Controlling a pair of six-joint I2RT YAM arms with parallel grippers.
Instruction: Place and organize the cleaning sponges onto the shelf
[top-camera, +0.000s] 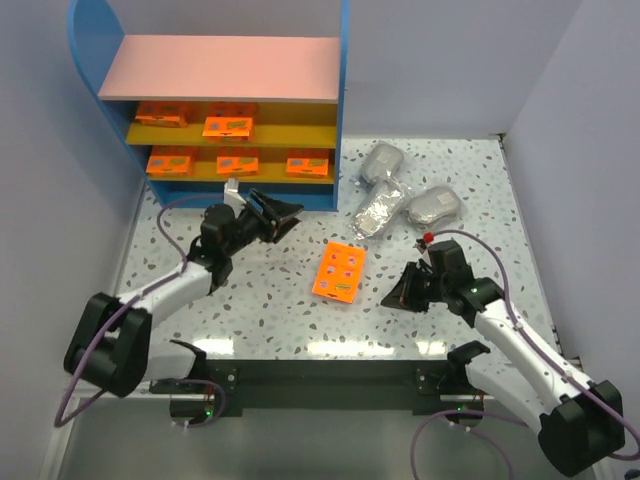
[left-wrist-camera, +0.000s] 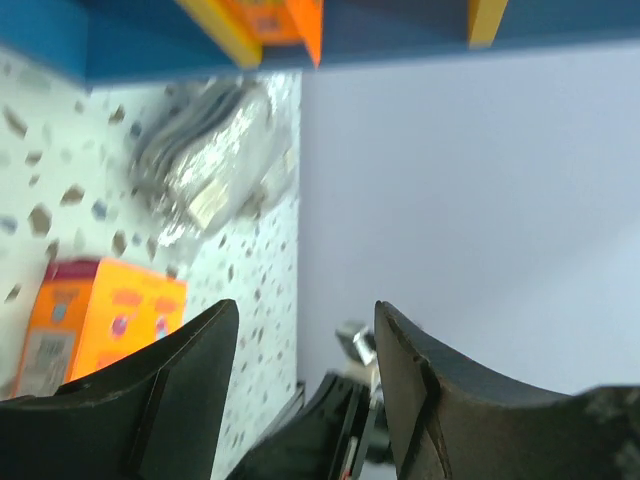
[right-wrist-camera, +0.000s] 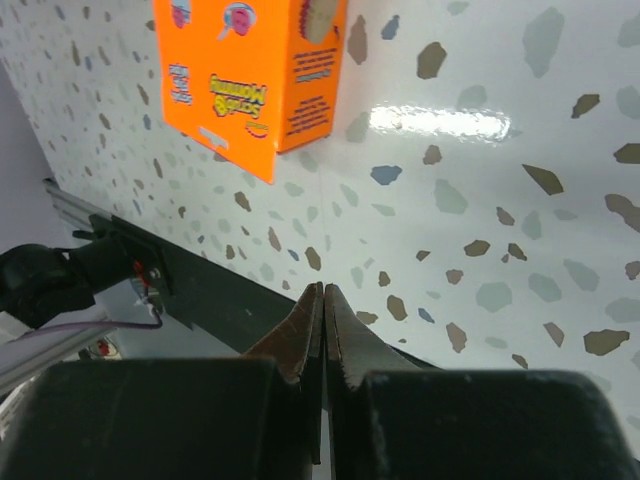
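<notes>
Now the left gripper (left-wrist-camera: 305, 310) is held with jaws apart and empty, just before the shelf (top-camera: 230, 66), where five orange packs (top-camera: 228, 126) are already lined in two rows. The right gripper (right-wrist-camera: 322, 292) is pressed shut, empty, low over the table (top-camera: 262, 305) beside the one loose orange pack (top-camera: 338, 272). Three grey bundles (top-camera: 378, 212) are left near the shelf's right side. That pack is judged next: opened jaws and a grasp across its edges are called for.

Overhead view: bright, even light, faint soft shadows on the bench (top-camera: 290, 310). Left wrist view: blurred; shelf (left-wrist-camera: 180, 50) and bagged bundles (left-wrist-camera: 200, 160) smeared. Right wrist view: sharp, one white glare patch.
</notes>
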